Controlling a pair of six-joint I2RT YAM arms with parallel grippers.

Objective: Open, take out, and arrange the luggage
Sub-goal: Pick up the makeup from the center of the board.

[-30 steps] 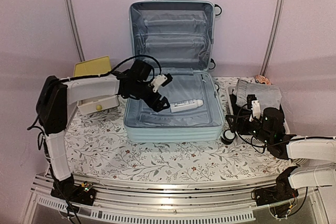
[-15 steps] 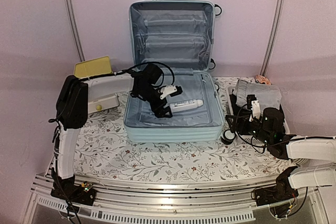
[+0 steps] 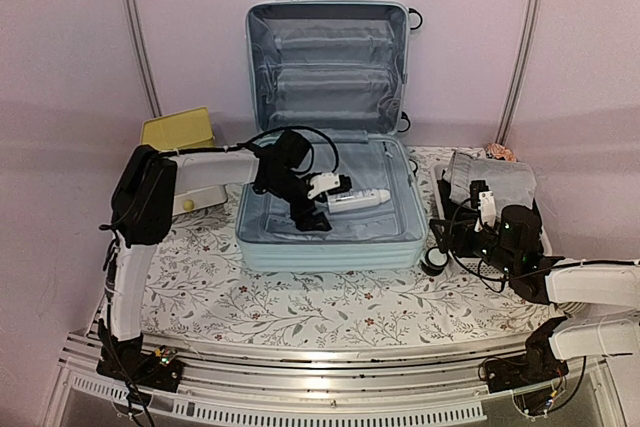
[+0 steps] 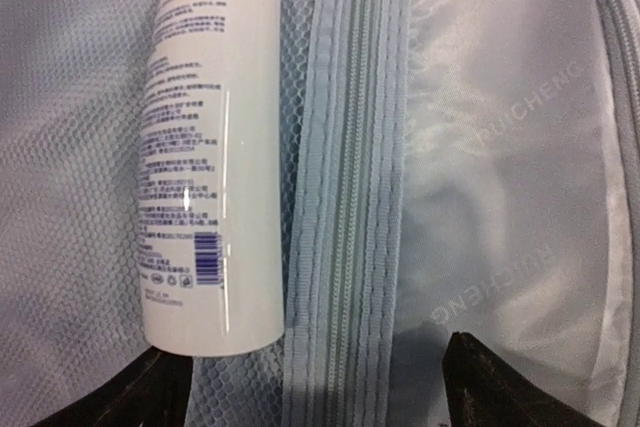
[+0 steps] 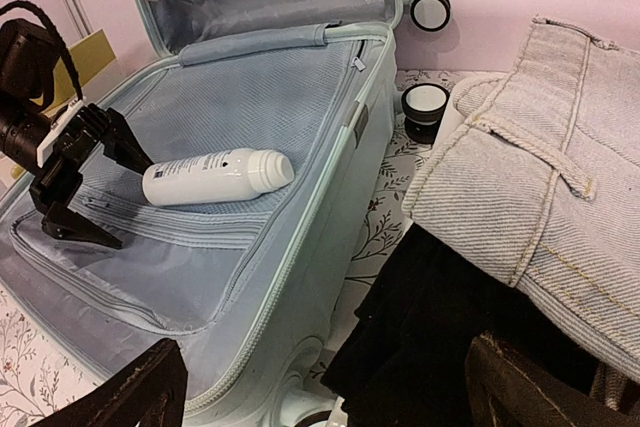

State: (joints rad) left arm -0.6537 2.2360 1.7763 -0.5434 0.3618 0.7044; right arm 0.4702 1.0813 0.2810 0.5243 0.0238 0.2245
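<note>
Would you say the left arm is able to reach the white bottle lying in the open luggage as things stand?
Probably yes: the left gripper is open right at the end of the white bottle, which lies uncovered inside the luggage, with nothing between them.

The left arm (image 3: 205, 169) stands up from the near left corner of the worktop (image 3: 300, 312), bends at the elbow and stretches level toward the middle. Its wrist is tipped down and its jaws are spread wide, with dark fingertips (image 4: 150, 392) in the bottom corners of its wrist view. The right arm (image 3: 590, 287) lies folded low by the near right corner, jaws fully apart and aimed far-left.
</note>
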